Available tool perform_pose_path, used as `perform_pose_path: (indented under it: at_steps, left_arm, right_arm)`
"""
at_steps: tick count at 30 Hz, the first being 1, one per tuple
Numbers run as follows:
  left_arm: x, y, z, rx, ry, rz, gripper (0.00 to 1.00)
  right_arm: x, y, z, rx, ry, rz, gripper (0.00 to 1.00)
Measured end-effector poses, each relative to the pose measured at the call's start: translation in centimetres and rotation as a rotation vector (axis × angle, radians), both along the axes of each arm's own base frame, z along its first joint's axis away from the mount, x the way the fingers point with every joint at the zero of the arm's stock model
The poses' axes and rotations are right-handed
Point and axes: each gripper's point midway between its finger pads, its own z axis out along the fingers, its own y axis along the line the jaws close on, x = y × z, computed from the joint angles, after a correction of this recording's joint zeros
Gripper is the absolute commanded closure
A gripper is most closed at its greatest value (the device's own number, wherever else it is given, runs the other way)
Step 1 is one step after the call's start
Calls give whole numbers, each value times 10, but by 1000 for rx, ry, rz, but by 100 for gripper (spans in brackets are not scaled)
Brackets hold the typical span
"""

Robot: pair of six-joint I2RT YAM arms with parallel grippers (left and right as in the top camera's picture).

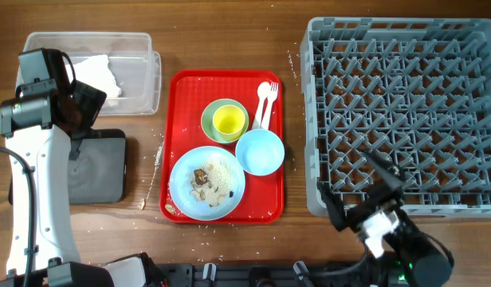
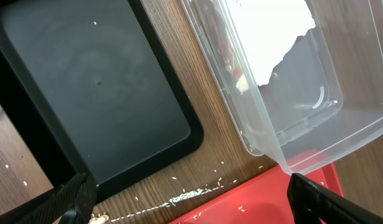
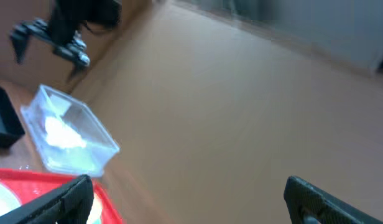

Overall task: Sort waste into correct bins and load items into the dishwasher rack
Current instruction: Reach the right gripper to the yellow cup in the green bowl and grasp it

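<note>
The red tray (image 1: 178, 96) holds the light blue plate (image 1: 184, 188) with food scraps (image 1: 201, 177), the yellow cup (image 1: 228, 120), the light blue bowl (image 1: 260, 151) and the cutlery (image 1: 266, 99). To its left the left gripper (image 2: 191, 208), spread and empty, hangs over the clear tub (image 1: 143, 80) and the black tray (image 1: 102, 171). To its right the right gripper (image 3: 185, 200), spread and empty, is at the near edge of the dishwasher rack (image 1: 405, 104).

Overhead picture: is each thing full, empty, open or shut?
clear tub, holds white napkins
black tray, empty
dishwasher rack, empty
yellow cup, upright, empty, inside pale green bowl
light blue bowl, upright, empty
light blue plate, holds food scraps and rice
white spoon and fork, lying on red tray
left gripper, open, holding nothing
right gripper, open, holding nothing
</note>
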Motion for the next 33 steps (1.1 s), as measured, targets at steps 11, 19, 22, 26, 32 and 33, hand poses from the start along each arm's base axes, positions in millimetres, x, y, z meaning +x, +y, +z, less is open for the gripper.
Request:
perform_pose_path:
  at_steps: [11, 19, 22, 26, 32, 33]
  left_arm:
    - [0, 0, 0, 0, 0, 0, 0]
    - [0, 0, 0, 0, 0, 1, 0]
    - [0, 0, 0, 0, 0, 1, 0]
    - [0, 0, 0, 0, 2, 1, 0]
    - [0, 0, 0, 0, 1, 0, 0]
    - [0, 0, 0, 0, 1, 0, 0]
  right_arm:
    - [2, -7, 53, 24, -116, -48, 0]
    - [66, 21, 116, -114, 76, 246, 0]
    - [62, 44, 113, -261, 146, 549, 1]
    - [52, 72, 92, -272, 302, 767, 0]
    - [90, 88, 112, 69, 583, 671, 0]
    - [106, 85, 112, 161, 666, 619, 0]
